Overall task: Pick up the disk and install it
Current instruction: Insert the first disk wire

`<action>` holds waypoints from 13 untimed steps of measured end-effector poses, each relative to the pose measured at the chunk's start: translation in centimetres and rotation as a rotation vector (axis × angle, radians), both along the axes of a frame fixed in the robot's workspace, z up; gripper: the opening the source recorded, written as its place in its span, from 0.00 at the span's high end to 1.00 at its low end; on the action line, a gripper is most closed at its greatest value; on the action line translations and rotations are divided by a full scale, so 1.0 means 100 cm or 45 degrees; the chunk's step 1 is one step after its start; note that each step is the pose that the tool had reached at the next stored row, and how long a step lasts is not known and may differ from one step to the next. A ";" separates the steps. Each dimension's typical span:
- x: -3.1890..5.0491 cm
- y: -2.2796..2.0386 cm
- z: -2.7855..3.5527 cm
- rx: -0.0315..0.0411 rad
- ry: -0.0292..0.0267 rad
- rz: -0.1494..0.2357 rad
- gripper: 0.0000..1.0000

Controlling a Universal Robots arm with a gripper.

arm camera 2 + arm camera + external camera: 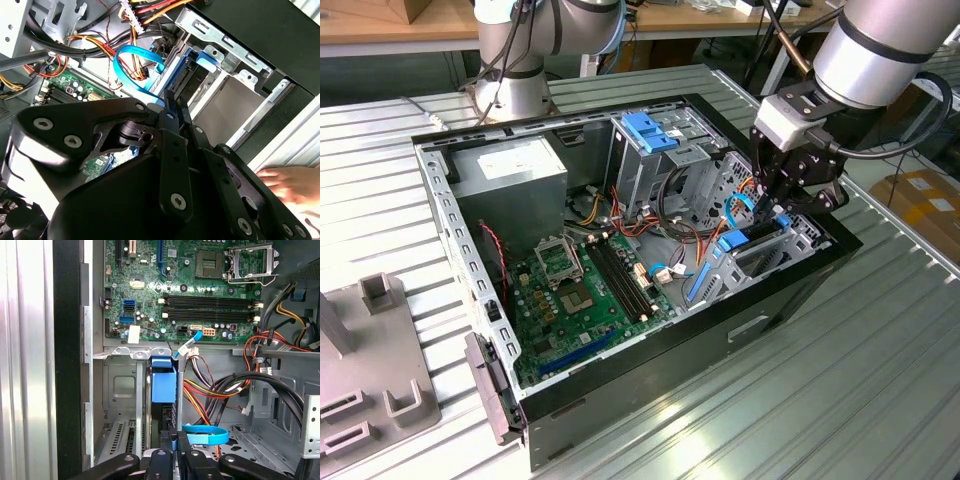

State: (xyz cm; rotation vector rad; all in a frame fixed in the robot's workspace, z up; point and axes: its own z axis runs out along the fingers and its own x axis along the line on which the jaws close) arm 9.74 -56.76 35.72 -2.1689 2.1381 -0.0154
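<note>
Now, gripper (775, 208): down inside the case (790, 290), right of centre in the exterior view; fingers (171, 440) close together, apparently pinching the disk's near edge.
Disk (163, 385): standing on edge in the drive bay (122, 390), blue rail showing, near the motherboard (190, 290).
Relation: disk lies straight ahead of the fingertips, its long axis running away from them into the bay.

Bright light, glare on ribbed table (672, 412)
</note>
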 end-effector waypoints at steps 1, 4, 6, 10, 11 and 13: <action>0.0000 0.0000 -0.0001 0.0002 0.0000 0.000 0.84; 0.0000 0.0000 -0.0003 -0.0001 0.0000 0.000 0.84; 0.0000 0.0000 -0.0003 -0.0001 0.0000 0.000 0.84; -0.0005 0.0000 -0.0006 0.0003 -0.0086 0.000 0.84; -0.0005 0.0000 -0.0005 0.0001 -0.0088 0.000 0.84; -0.0007 0.0001 -0.0010 0.0002 -0.0109 0.000 0.84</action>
